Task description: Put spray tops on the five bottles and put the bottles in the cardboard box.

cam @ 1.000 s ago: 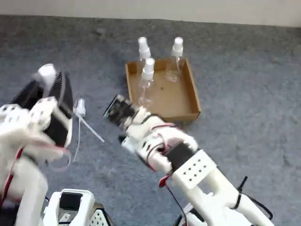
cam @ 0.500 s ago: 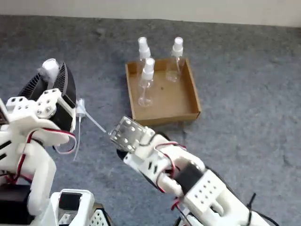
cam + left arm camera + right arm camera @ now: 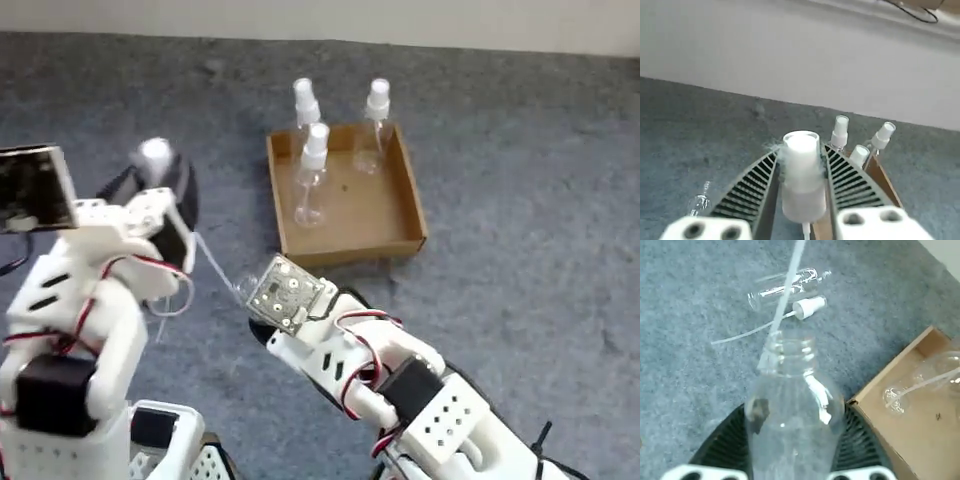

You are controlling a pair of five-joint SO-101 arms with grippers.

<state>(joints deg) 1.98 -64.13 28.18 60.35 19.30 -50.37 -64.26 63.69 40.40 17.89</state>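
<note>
My left gripper (image 3: 801,150) is shut on a white spray top (image 3: 801,185), held above the carpet at the left (image 3: 155,155). Its thin tube (image 3: 787,295) slants down to the open neck of a clear bottle (image 3: 792,405). My right gripper (image 3: 792,412) is shut on that bottle, near the box's front left corner (image 3: 243,288). I cannot tell whether the tube's tip is inside the neck. Three capped bottles (image 3: 313,165) (image 3: 377,105) (image 3: 305,105) stand in the cardboard box (image 3: 415,210).
A loose spray top (image 3: 810,306) with its tube lies on the grey carpet beside an empty clear bottle (image 3: 790,284) on its side. The carpet right of the box is open. A pale wall (image 3: 790,45) runs behind the table.
My left arm has swung right with the spray top, bringing its tube to the bottle. My right arm has drawn back from the box toward the front, holding the bottle.
</note>
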